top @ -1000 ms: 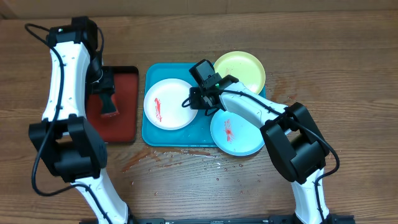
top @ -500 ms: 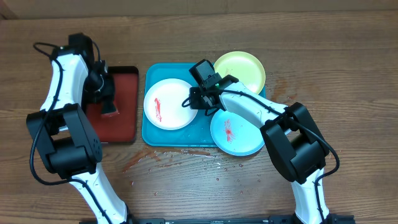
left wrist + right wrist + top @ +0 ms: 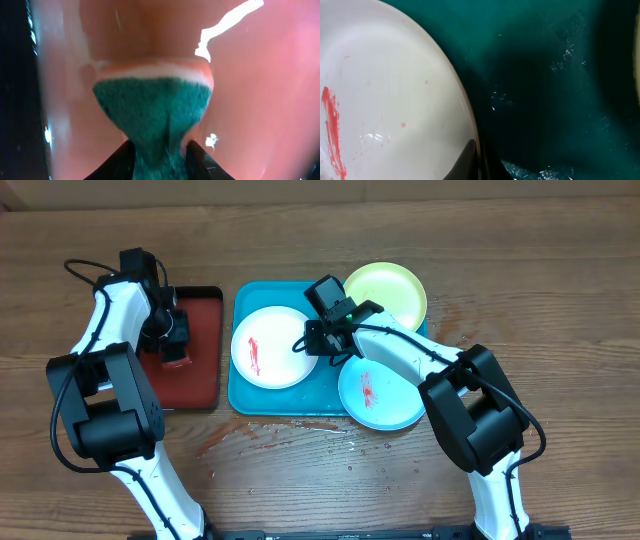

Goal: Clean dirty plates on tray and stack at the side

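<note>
a: over the red tray (image 3: pixel 200 375), what is the left gripper (image 3: pixel 174 348) doing?
b: its two black fingers (image 3: pixel 120 162) are squeezed in tight on a sponge (image 3: pixel 152 107). the green side faces the camera.
a: and the right gripper (image 3: pixel 314 347)?
b: it sits at the right edge of the white plate (image 3: pixel 262 352). one finger (image 3: pixel 466 159) is at the rim. i cannot tell if it pinches.
a: where are the plates?
b: the white one lies flat on the teal tray (image 3: pixel 240 398), whose long side runs left to right. the yellow-green plate (image 3: pixel 390 288) and blue plate (image 3: pixel 385 398) hang over its right corners.
a: what changed?
b: the left arm's top joint moved lower in the overhead view. the right arm and plates stayed put.
</note>
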Motion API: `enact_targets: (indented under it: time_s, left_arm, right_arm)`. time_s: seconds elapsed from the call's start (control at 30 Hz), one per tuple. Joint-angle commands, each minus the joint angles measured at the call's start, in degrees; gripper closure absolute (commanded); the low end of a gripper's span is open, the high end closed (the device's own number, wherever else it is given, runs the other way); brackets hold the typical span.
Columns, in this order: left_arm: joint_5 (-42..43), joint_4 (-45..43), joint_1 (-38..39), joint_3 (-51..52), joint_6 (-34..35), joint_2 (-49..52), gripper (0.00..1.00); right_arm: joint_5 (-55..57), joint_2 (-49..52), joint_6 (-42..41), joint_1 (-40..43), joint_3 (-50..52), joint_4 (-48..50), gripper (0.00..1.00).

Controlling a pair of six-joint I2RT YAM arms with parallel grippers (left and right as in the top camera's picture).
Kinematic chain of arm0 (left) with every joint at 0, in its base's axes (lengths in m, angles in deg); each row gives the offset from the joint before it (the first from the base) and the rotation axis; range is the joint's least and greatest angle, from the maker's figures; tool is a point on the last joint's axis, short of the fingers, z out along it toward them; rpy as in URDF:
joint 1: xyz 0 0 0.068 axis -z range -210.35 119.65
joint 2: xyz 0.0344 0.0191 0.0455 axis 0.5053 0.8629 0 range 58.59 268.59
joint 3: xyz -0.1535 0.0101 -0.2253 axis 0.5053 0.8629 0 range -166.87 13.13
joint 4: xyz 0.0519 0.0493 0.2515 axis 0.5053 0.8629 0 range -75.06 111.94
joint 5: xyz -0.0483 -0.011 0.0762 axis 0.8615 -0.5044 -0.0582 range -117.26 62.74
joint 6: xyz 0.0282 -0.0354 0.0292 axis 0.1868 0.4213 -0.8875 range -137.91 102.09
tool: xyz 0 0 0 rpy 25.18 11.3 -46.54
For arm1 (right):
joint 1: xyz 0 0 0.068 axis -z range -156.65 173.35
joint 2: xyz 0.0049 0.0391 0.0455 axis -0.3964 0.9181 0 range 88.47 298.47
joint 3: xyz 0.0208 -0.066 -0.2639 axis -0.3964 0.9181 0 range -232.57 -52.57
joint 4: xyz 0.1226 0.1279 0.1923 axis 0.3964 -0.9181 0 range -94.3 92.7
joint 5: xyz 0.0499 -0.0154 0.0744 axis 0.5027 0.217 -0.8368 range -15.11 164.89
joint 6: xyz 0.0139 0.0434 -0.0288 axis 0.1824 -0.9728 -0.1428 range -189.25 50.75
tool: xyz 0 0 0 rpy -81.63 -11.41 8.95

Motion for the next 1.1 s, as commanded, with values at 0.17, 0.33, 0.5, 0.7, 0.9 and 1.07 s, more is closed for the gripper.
enact_targets:
  time_s: [0.17,0.33,0.5,0.7,0.9,1.07]
  left_arm:
    - [3.3,-2.1,0.1,1.0,0.7,0.3,0.79]
    - [6.2,-3.5,0.1,4.8,2.0,0.3,0.96]
    - [6.9,1.7,0.1,0.8,2.2,-0.5,0.96]
    - [10.1,11.8,0.3,-12.3,0.9,-2.4,0.96]
    - [14.0,19.3,3.9,-20.7,-2.6,-4.7,0.96]
    - [16.7,20.0,13.6,-17.9,-1.7,-4.8,0.96]
  right_arm:
    - [0.2,2.7,0.3,-0.4,0.2,-0.1,0.96]
    - [0.4,2.7,0.3,-0.4,0.2,-0.4,0.96]
    - [0.3,2.7,0.3,-0.3,0.2,-1.1,0.96]
    - [-3.8,2.7,0.3,0.1,0.2,-1.8,0.96]
    - [-9.1,2.7,0.3,2.1,0.2,-2.6,0.96]
    - [-12.4,2.7,0.3,4.4,0.2,-5.0,0.96]
